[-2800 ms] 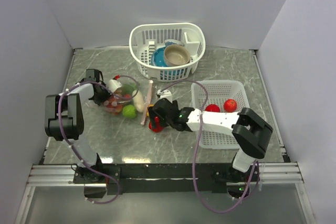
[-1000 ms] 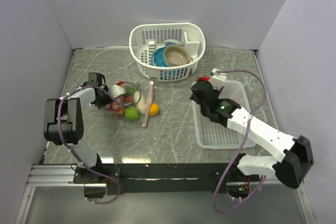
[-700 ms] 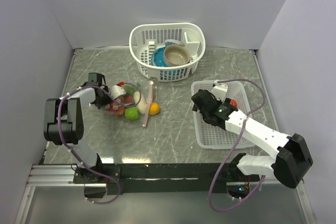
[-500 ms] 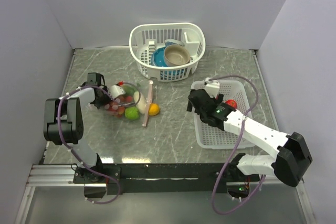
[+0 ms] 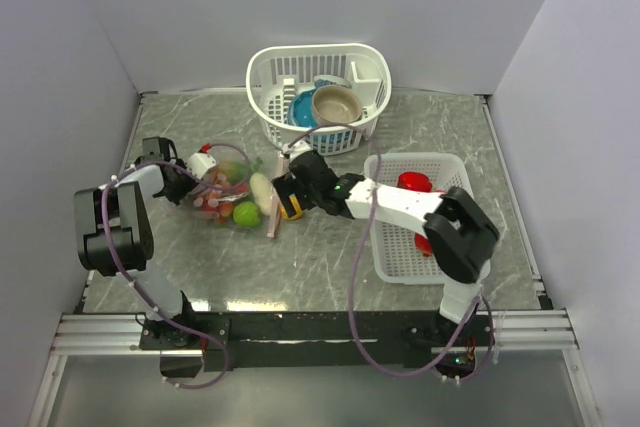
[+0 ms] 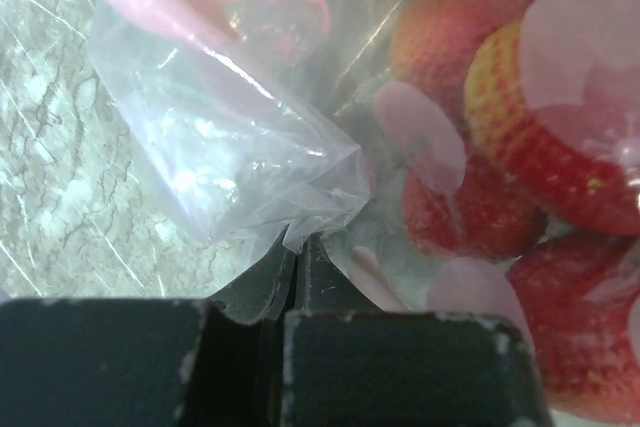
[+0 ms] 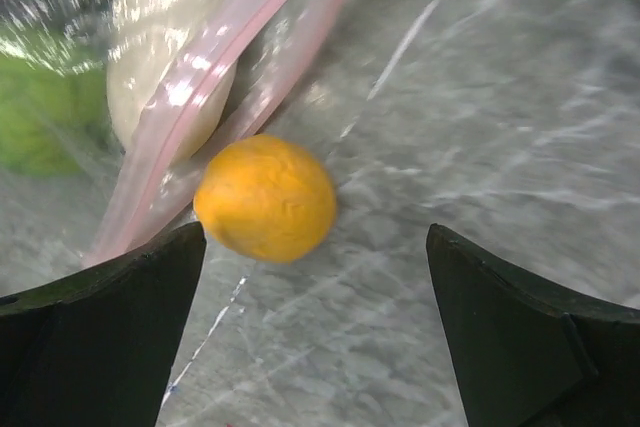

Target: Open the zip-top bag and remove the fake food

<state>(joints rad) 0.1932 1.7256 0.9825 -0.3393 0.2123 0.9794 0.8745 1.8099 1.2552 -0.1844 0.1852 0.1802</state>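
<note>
The zip-top bag [image 5: 225, 187] lies at the left of the table, its pink zip strip [image 5: 276, 209] facing right. Red, green and pale fake food shows inside it. My left gripper [image 5: 183, 185] is shut on the bag's closed left corner, and the wrist view shows the jaws pinching clear plastic [image 6: 297, 247] beside red strawberries [image 6: 560, 137]. An orange fruit [image 5: 293, 207] sits on the table just outside the bag's mouth. My right gripper [image 5: 288, 197] is open over it, and the orange fruit [image 7: 265, 197] lies just ahead of my spread fingers [image 7: 100, 327], next to the zip strip [image 7: 220, 77].
A white mesh basket [image 5: 440, 167] at the right holds red fruits [image 5: 412, 182]. A white oval basket [image 5: 318, 97] at the back holds a blue bowl and a tan bowl. Grey walls close in the table on three sides.
My right arm has swung from the mesh basket on the right back to the orange fruit at the bag's mouth. My left gripper has pulled the bag's corner slightly left.
</note>
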